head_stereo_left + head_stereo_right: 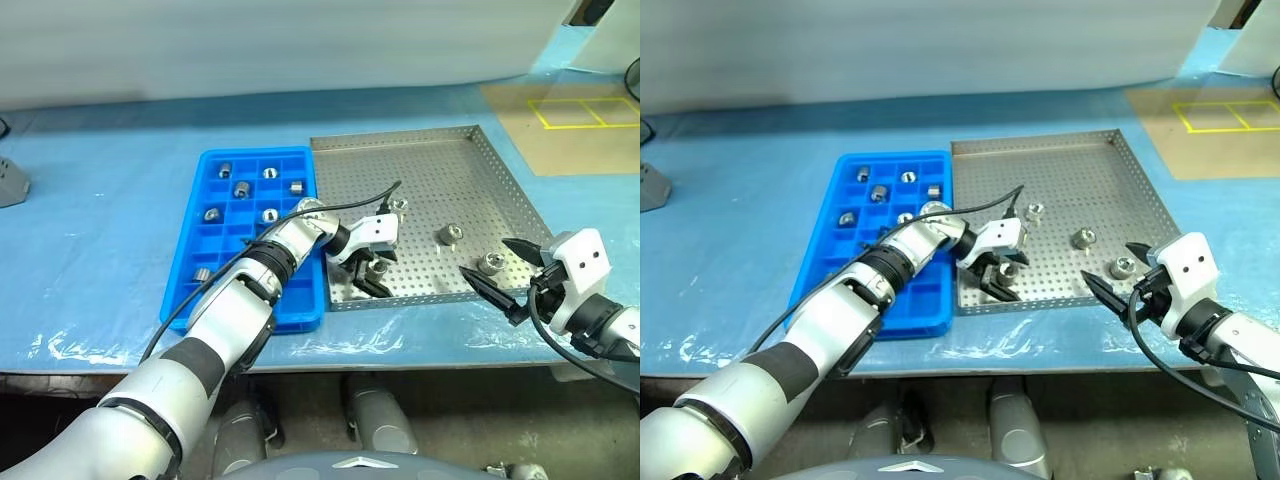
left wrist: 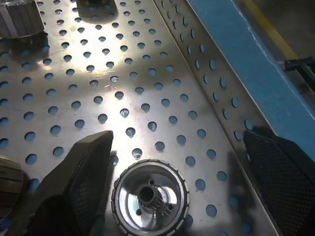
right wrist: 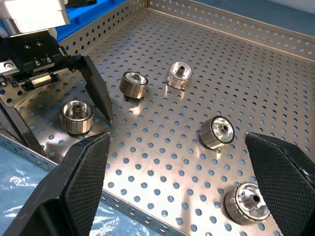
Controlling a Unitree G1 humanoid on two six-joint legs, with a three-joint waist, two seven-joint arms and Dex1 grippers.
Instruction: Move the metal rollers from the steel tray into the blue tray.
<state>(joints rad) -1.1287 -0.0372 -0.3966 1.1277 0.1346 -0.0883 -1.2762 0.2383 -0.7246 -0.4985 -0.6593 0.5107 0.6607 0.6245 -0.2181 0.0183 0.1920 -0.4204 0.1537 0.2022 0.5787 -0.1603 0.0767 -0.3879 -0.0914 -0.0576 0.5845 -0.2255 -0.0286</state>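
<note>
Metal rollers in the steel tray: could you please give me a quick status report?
Left gripper open, straddling one roller in steel tray. Right gripper open, empty, at tray's near edge. Several rollers already in blue tray. Nothing blocking.

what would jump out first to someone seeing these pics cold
The left gripper stands out first, open, low over the steel tray's near left corner, with one metal roller between its fingers. Beside that tray lies the bright blue tray, several rollers already in its compartments. The right gripper hangs open at the steel tray's near right edge.

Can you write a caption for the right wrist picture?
Open left pincer straddles one roller in the steel tray.
</note>
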